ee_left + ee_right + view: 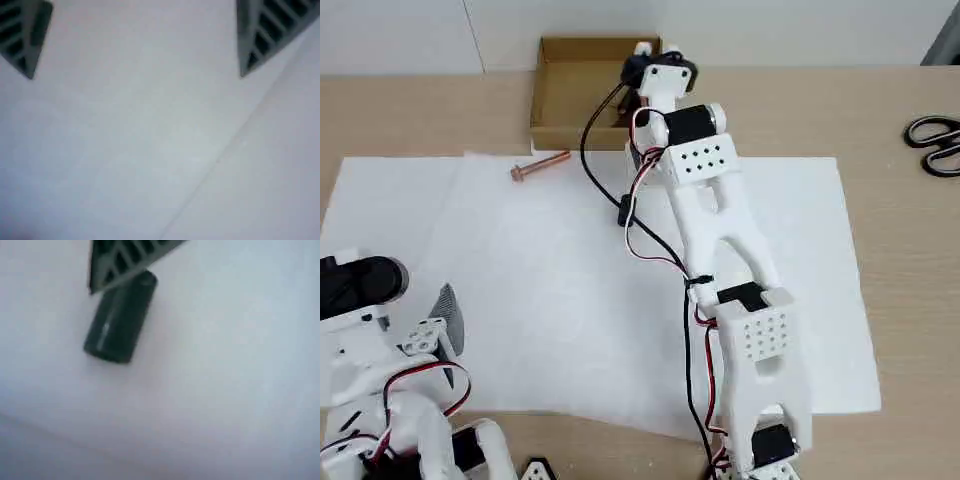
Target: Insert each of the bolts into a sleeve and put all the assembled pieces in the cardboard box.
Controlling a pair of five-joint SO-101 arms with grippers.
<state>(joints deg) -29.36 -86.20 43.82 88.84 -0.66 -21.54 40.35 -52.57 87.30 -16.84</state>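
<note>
The cardboard box (570,95) stands at the table's (900,250) far edge. The right gripper (652,62) hangs over its right side; released or clenched cannot be told. A dark sleeve (120,322) lies just beside that gripper.

On the white paper (550,290):
- Left gripper (135,70): released, over the near left corner.
- Bolt (540,166): at the far edge, near the box.

Scissors (935,145) lie at the table's right edge.

bolt (541,166): coppery metal | sleeve (120,320): possibly plastic, slight sheen | cardboard box (536,100): matt | sheet (540,290): smooth matt paper

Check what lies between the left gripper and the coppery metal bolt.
The high view shows bare white paper sheet between the left gripper and the coppery metal bolt.
</note>
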